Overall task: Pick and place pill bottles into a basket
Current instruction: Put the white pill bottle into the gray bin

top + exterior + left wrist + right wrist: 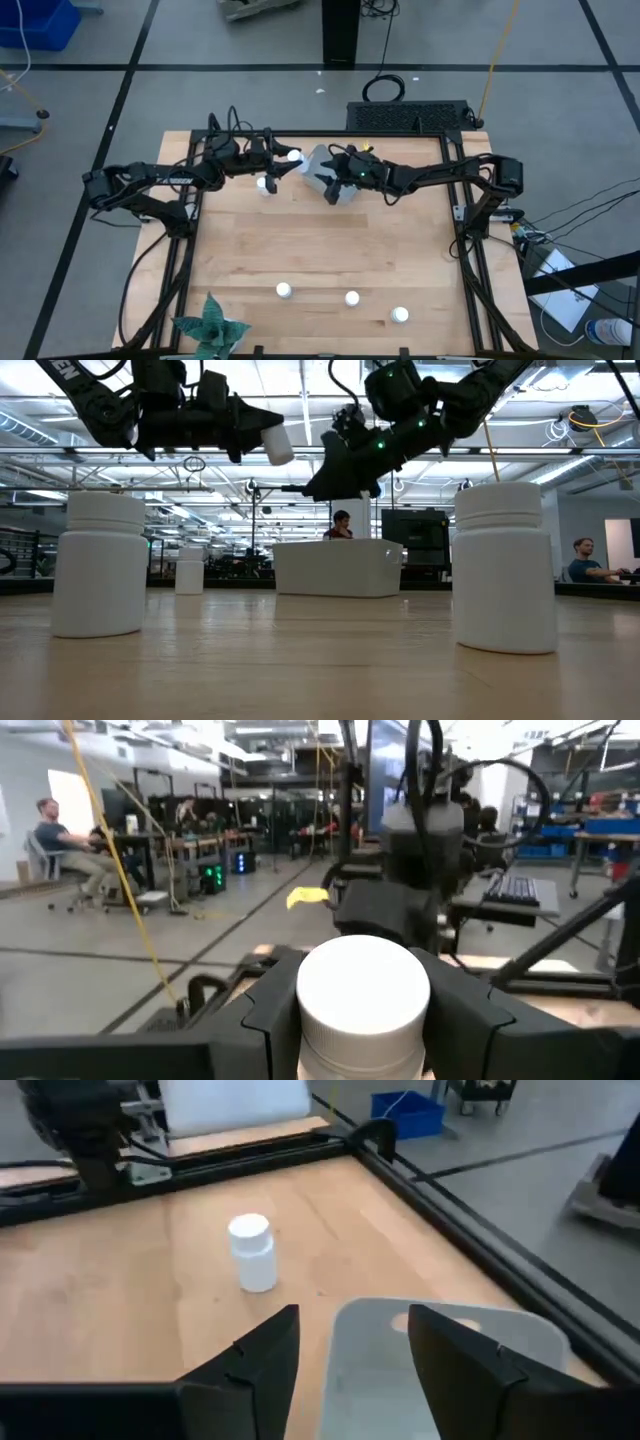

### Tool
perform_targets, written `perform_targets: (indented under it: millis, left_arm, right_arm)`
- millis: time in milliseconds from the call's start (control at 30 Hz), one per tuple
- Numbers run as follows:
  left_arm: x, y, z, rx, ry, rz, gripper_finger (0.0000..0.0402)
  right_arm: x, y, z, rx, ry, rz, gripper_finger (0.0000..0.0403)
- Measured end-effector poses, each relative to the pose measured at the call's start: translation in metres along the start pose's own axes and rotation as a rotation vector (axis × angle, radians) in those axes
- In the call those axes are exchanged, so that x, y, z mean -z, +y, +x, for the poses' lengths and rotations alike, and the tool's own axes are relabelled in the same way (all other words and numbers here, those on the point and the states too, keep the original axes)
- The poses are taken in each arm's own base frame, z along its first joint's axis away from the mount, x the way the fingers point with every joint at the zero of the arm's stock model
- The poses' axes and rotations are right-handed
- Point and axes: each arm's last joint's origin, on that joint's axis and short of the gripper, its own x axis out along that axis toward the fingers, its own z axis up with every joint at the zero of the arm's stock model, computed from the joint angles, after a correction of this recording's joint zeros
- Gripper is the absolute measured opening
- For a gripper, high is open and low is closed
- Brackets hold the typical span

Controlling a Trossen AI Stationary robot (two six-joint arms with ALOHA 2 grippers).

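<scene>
Wood table (330,250) w/ 4 loose bottles; left pincer (283,160) grips bottle (293,156), right pincer (330,186) released.

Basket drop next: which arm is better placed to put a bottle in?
Left. The left gripper is shut on a pill bottle, held in the air beside the basket. The right gripper is open and empty above the basket's other side, so it would likely have to fetch one first.

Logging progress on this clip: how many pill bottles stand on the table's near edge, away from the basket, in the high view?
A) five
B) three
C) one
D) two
B: three pill bottles stand in a loose row along the near edge, far from the basket.
</scene>
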Motion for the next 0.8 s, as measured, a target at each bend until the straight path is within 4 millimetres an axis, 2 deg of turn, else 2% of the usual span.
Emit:
perform_targets:
  millis: [200,400,567,800]
  left_arm:
    - [0.004,0.002,0.000,-0.045,0.040,0.003,0.0161]
    - [0.012,0.004,0.003,-0.073,0.063,0.007,0.0161]
    - [0.031,0.015,0.021,-0.094,0.129,-0.034,0.0161]
    - [0.044,0.030,0.060,-0.029,0.159,-0.084,0.0161]
  right_arm:
    - [-0.037,-0.010,-0.032,0.108,-0.142,-0.040,0.0153]
    - [-0.073,-0.016,-0.072,0.113,-0.290,-0.051,0.0145]
    - [-0.085,-0.016,-0.091,0.102,-0.345,-0.044,0.0145]
    - [-0.082,-0.013,-0.092,0.091,-0.309,-0.052,0.0144]
